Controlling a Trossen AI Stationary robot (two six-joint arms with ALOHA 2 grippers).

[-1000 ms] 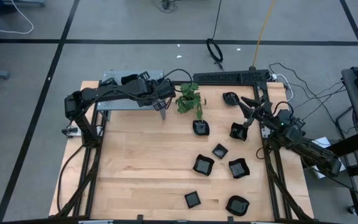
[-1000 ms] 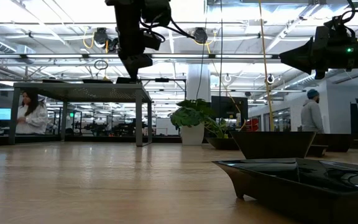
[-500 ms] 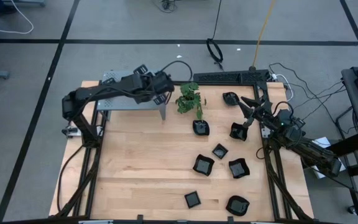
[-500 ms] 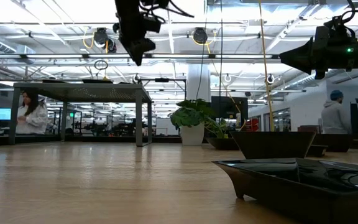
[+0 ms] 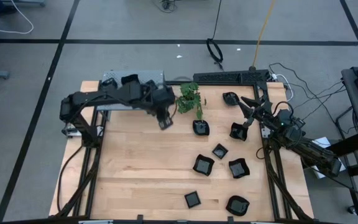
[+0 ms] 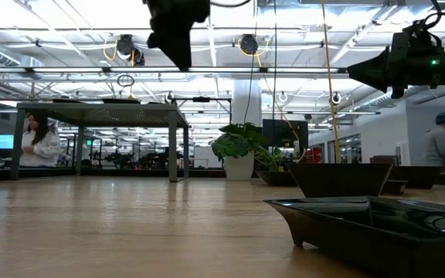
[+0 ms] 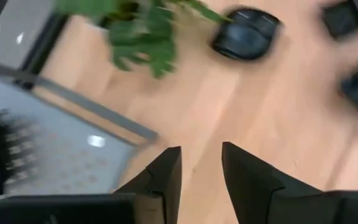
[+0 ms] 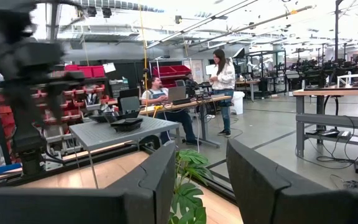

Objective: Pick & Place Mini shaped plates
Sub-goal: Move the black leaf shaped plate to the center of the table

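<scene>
— Plates, where do they lie?

— Eight mini shaped plates (image 5: 204,165) are spread over the right half of the wooden table (image 5: 135,168), from one near the far edge (image 5: 230,98) down to one at the near edge (image 5: 237,205). More black dishes sit on top of the grey perforated shelf (image 8: 114,132), as the right wrist view shows.

— And the left gripper (image 5: 164,122)?

— It hangs above bare wood just beside the shelf's corner and the small potted plant (image 5: 189,99). Its fingers (image 7: 166,177) stand a little apart, empty. The nearest plate (image 7: 246,32) lies well ahead of it.

— The right one?

— The right gripper (image 5: 248,107) hovers near the far right corner, beside a plate (image 5: 238,131). Its fingers (image 8: 160,174) are spread, holding nothing.

— Anyone about?

— People stand at benches in the room beyond (image 8: 222,78).
</scene>
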